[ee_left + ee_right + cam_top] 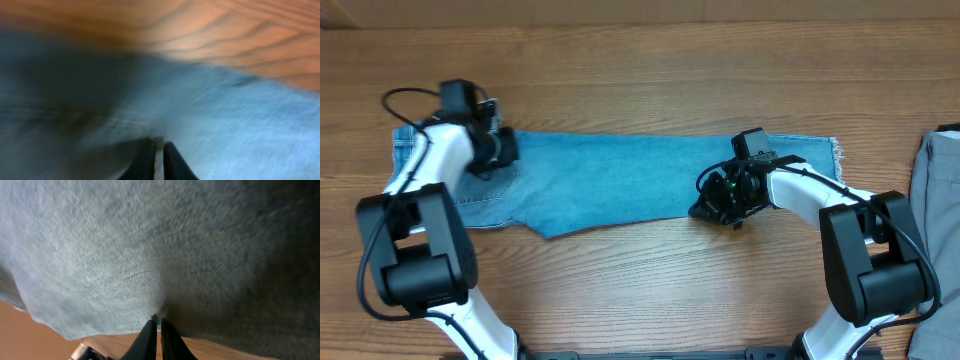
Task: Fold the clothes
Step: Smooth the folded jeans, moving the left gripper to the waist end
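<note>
The jeans (620,180) lie flat as 1 long light blue band on the table (640,60), reaching from under the left gripper (496,150) to just past the right gripper (722,205). The left gripper sits on their wider end. The right gripper is at their near edge, with a frayed white hem (837,155) beyond it on its outer side.

The table is warm brown wood with a long, clear grain. The denim is a fine, even weave, paler near the right gripper and shadowed under the left.

The left gripper's jaws are closed over the denim, but its view is too blurred to show whether cloth is pinched. The right gripper's fingers (149,335) are closed at the edge, with no denim between them.

A grey garment (938,180) lies well outside the right arm, at the table's edge.
</note>
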Controlling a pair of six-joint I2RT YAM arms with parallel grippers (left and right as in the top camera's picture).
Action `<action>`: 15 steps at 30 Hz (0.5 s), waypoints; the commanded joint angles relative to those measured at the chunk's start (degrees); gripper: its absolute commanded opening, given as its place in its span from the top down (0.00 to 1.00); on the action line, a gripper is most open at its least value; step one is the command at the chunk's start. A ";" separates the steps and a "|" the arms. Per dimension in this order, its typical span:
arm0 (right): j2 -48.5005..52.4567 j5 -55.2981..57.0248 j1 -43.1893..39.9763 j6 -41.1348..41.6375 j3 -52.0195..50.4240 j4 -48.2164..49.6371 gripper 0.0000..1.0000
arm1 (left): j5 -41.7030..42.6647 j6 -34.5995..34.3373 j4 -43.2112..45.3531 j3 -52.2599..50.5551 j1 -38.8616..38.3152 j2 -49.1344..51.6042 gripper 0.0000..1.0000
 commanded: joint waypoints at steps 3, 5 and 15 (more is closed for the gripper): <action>-1.92 1.92 -0.39 -9.38 2.80 -5.70 0.91 | 0.57 -0.92 -14.75 10.80 5.92 -4.09 0.89; -3.87 2.23 -0.48 -12.41 4.59 -7.98 0.90 | 1.38 -0.92 -18.82 11.78 7.93 -4.66 0.84; -12.15 4.44 -0.48 -14.19 10.14 -11.13 0.85 | -8.09 -8.20 -12.28 -3.69 13.55 -2.49 0.96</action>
